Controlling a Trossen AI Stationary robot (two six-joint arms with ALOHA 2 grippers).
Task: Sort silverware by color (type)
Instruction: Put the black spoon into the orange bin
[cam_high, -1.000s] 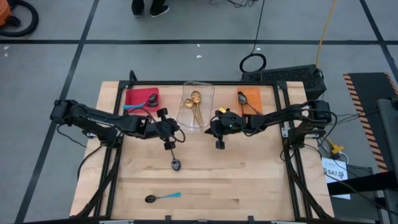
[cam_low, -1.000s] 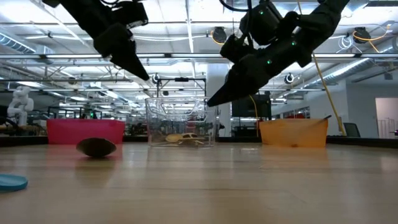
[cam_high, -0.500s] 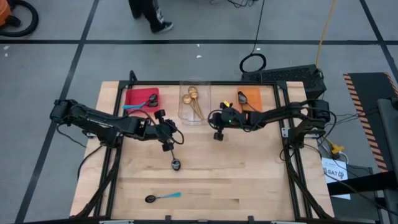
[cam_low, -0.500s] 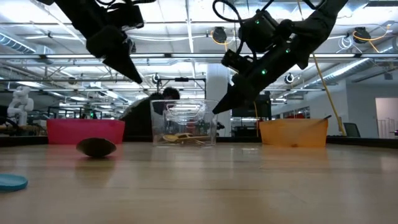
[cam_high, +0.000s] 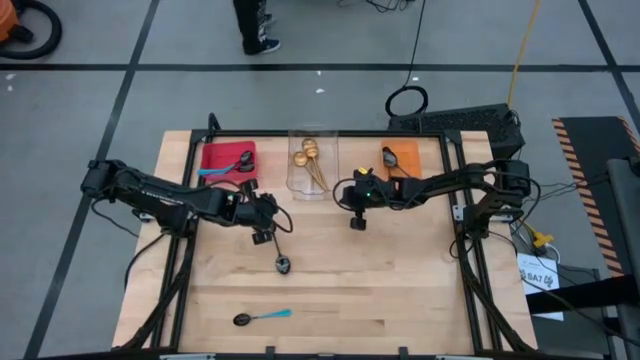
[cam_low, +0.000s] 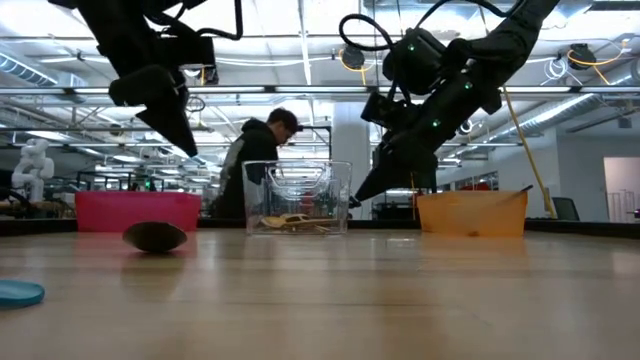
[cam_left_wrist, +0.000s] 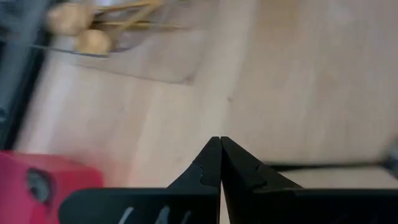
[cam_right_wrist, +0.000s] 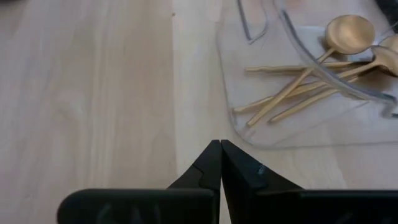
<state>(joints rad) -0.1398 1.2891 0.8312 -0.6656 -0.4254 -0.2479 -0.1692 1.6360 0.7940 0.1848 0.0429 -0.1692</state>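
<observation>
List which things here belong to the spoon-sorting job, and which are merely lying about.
Job:
- red bin, holding blue-handled spoons
- clear plastic bin of gold spoons
- orange bin
- dark metal spoon on the table
- blue-handled spoon near the table's front edge

Lying about:
- black cable loop on the floor
- person beyond the table

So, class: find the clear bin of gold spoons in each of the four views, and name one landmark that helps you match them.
High view: clear bin at the table's far edge, between the red and orange bins.
Low view: centre, behind the table top.
Left wrist view: upper left corner.
Right wrist view: upper right.
Shared landmark: the gold spoons inside it.
</observation>
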